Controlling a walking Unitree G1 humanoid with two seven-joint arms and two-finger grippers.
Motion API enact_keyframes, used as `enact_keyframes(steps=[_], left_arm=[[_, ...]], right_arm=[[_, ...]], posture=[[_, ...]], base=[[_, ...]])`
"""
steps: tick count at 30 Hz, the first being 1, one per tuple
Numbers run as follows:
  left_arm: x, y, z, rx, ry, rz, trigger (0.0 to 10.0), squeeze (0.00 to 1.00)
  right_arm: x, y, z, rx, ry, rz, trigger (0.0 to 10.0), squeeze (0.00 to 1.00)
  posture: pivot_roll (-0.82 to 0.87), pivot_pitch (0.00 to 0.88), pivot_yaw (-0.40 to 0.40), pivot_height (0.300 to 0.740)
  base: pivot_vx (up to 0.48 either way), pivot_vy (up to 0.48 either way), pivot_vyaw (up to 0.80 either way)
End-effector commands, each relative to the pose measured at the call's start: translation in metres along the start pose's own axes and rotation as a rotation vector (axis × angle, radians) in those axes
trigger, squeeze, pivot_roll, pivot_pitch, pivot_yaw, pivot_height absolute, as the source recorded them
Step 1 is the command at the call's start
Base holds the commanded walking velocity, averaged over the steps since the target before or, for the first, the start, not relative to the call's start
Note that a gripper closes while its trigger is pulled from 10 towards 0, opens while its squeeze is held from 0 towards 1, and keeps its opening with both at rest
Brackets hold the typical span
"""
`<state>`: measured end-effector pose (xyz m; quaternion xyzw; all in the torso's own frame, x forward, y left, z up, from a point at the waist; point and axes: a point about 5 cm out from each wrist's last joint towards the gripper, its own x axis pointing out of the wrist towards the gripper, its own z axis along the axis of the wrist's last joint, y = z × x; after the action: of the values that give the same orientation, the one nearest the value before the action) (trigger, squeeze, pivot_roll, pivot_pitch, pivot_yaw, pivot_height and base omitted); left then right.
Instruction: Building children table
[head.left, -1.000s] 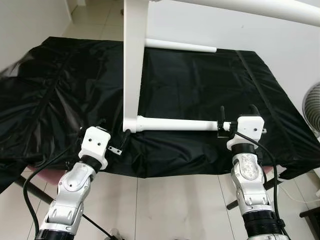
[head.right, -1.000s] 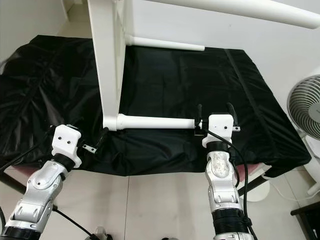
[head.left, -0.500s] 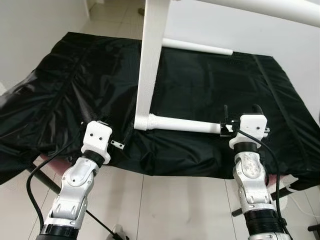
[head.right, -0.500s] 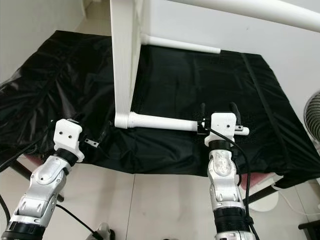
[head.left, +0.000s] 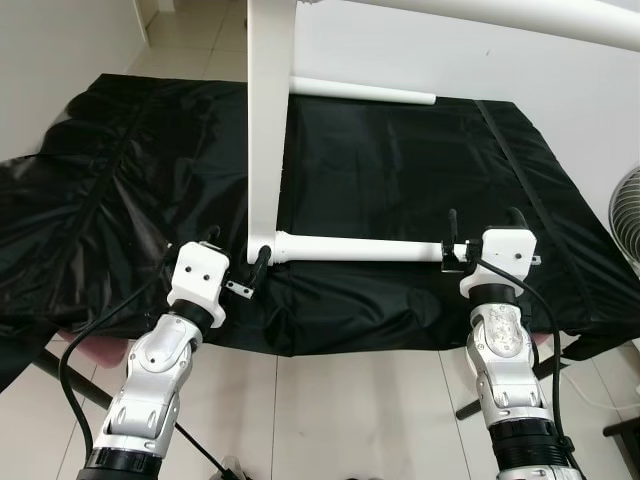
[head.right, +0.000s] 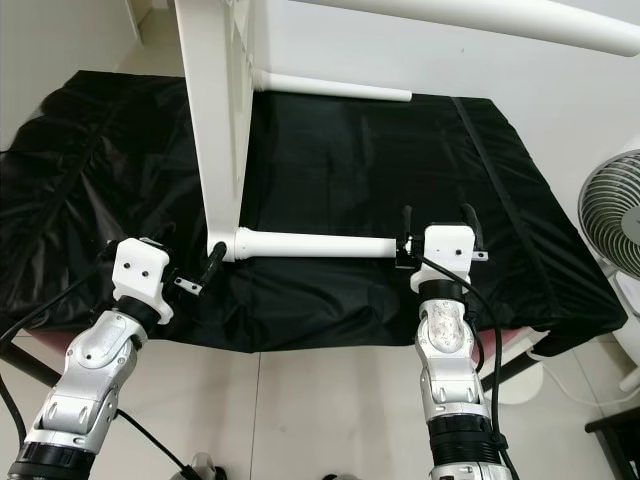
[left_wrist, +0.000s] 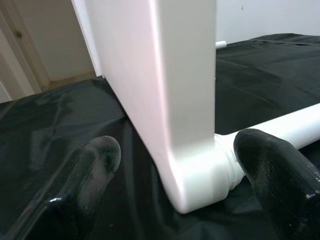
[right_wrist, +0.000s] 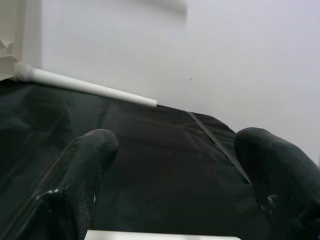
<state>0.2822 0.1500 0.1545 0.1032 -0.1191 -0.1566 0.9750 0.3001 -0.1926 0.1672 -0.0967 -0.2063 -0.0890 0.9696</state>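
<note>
No readable writing or brand marks anywhere. White table frame stands on a black cloth: a flat, smooth board-like upright with a rounded bottom corner, and a round leg sticking out sideways from that corner across the cloth. A second round leg juts out farther back, a third thick tube crosses the top. The cloth is glossy, plastic-looking, wrinkled on the left side and draped over the near edge.

Left gripper sits at the frame's bottom corner, black fingers spread apart either side of it, not squeezing; the right-hand finger is just beside the leg socket, contact unclear. Right gripper is at the free end of the near leg, fingers wide apart, the leg's end low between them, not clamped.

Tiled floor below, pale wall behind, fan at the right edge.
</note>
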Motion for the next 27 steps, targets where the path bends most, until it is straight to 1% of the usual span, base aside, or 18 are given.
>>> enact_keyframes(steps=[1, 11, 15, 22, 27], left_arm=[[0.0008, -0.001, -0.001, 0.003, 0.007, 0.026, 10.0, 0.0], [0.0017, -0.0021, -0.0018, 0.002, 0.011, 0.023, 10.0, 0.0], [0.0026, -0.0019, -0.0024, -0.018, 0.011, 0.037, 10.0, 0.0], [0.0051, -0.0001, -0.0019, -0.006, 0.008, 0.058, 10.0, 0.0], [0.0065, 0.0001, -0.0023, -0.024, 0.011, 0.066, 10.0, 0.0]], right_arm=[[-0.0003, -0.0041, 0.0001, -0.004, 0.003, -0.007, 10.0, 0.0], [-0.0015, -0.0039, 0.0, -0.004, 0.005, -0.01, 10.0, 0.0], [-0.0016, -0.0043, 0.0002, -0.005, 0.005, -0.011, 10.0, 0.0], [-0.0011, -0.0046, 0.0002, -0.005, 0.005, -0.013, 10.0, 0.0], [-0.0006, -0.0043, 0.001, -0.003, 0.004, -0.011, 10.0, 0.0]], posture=[[0.14, 0.107, -0.066, 0.74], [0.14, 0.109, -0.062, 0.74], [0.14, 0.109, -0.061, 0.74], [0.13, 0.106, -0.059, 0.74], [0.13, 0.106, -0.057, 0.74]], base=[[0.0, -0.371, 0.0], [0.0, -0.356, 0.0], [0.0, 0.0, 0.0], [0.0, 0.0, 0.0], [0.0, 0.0, 0.0]])
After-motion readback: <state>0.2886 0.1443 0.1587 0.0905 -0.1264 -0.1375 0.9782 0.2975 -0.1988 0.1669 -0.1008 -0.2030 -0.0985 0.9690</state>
